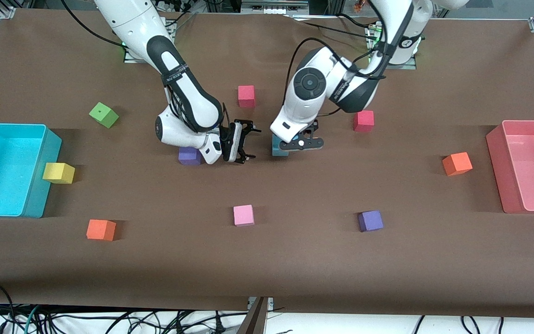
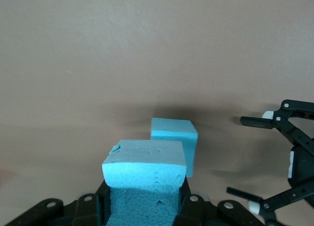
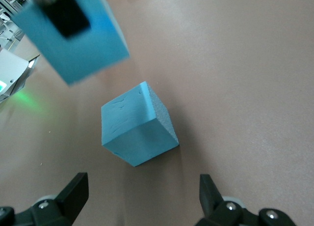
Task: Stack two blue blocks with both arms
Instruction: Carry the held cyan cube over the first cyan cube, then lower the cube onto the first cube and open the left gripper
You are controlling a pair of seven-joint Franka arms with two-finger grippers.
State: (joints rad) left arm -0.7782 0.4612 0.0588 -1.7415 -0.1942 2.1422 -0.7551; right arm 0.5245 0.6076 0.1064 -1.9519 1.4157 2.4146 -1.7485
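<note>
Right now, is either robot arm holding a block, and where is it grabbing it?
The left end effector holds one blue block by two opposite sides, above the other blue block on the table. The right end effector is open and holds nothing.

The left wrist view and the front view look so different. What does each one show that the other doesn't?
Only the left wrist view shows the left gripper shut on a blue block, raised above the second blue block lying on the table.

Only the front view shows the cyan bin, the pink bin, both arms and the other coloured cubes.

Both show the brown table and the open right gripper waiting beside the blocks.
</note>
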